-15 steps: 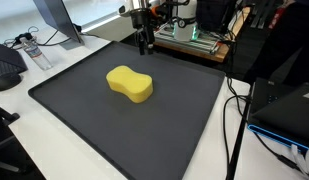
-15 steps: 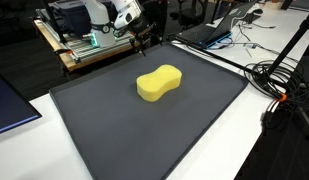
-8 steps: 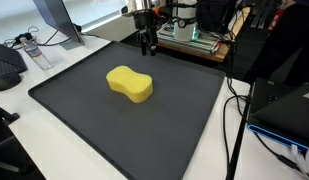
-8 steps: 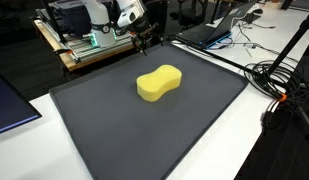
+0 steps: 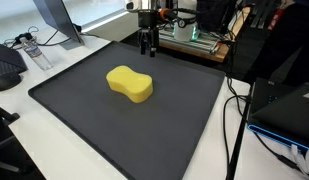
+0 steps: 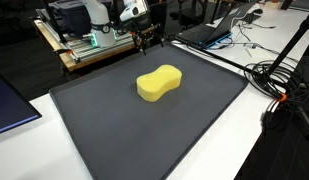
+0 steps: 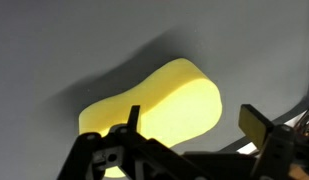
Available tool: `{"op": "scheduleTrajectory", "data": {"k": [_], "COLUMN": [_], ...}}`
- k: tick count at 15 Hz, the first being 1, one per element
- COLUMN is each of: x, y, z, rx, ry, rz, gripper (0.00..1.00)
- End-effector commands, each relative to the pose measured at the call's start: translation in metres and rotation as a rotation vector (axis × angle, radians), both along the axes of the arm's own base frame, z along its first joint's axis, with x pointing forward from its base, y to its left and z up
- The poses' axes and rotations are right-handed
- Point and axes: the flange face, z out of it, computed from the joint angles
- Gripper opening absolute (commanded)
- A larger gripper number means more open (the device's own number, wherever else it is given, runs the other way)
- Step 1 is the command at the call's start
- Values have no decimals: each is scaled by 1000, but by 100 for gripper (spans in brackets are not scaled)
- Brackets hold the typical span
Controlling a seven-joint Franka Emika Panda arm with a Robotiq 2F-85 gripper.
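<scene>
In an exterior view, the fingers hang over the far edge of the mat, well apart from the yellow sponge at the mat's middle. In an exterior view, the sponge lies flat and untouched on the mat. In the wrist view, the fingers stand wide apart and empty, the sponge beyond them. This looks like the approach stage. A grasp calls for moving to the mat's middle, lowering, and straddling the sponge's narrow waist.

The sponge is plain yellow. The mat is dark grey with no pattern. The table is white. The gripper is black.
</scene>
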Motion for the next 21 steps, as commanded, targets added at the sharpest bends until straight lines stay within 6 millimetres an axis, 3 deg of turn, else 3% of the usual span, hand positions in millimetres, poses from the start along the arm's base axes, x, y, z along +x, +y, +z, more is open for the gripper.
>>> {"op": "scheduleTrajectory", "data": {"k": [1, 2, 3, 8, 10, 14, 17, 19, 21], "x": [-29, -36, -19, -16, -12, -10, 13, 27, 28], "y": [19, 26, 34, 54, 33, -18, -31, -20, 3], "z": [-8, -12, -23, -35, -49, -50, -37, -12, 20], "rx": [-41, -38, -26, -59, -97, -184, -270, -336, -400], "ry": [9, 28, 42, 56, 90, 158, 219, 242, 251], "rz": [-40, -44, -53, -32, -18, 29, 74, 102, 125], "gripper": [100, 100, 100, 100, 100, 100, 100, 100, 100]}}
